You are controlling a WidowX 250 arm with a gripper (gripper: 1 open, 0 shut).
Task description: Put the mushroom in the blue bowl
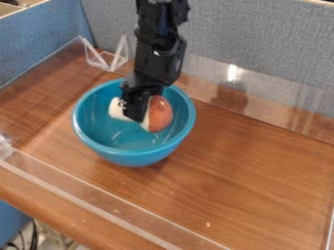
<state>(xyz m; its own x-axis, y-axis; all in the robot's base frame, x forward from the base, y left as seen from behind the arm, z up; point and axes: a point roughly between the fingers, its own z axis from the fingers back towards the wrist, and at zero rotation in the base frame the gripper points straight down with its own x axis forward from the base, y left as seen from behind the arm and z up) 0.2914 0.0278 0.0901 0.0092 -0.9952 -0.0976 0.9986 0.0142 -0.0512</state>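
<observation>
The mushroom [148, 111] is clamped in the gripper [137, 104], lying tilted, cap toward four o'clock, low inside the bowl [104, 137]; only release is needed.

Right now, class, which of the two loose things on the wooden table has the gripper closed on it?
The mushroom: the gripper is shut on it inside the blue bowl, which merely sits on the table.

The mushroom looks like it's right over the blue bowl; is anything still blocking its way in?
Nothing visible does. The gripper is shut on the mushroom, which already sits down inside the blue bowl, below its rim. The bowl holds nothing else.
</observation>
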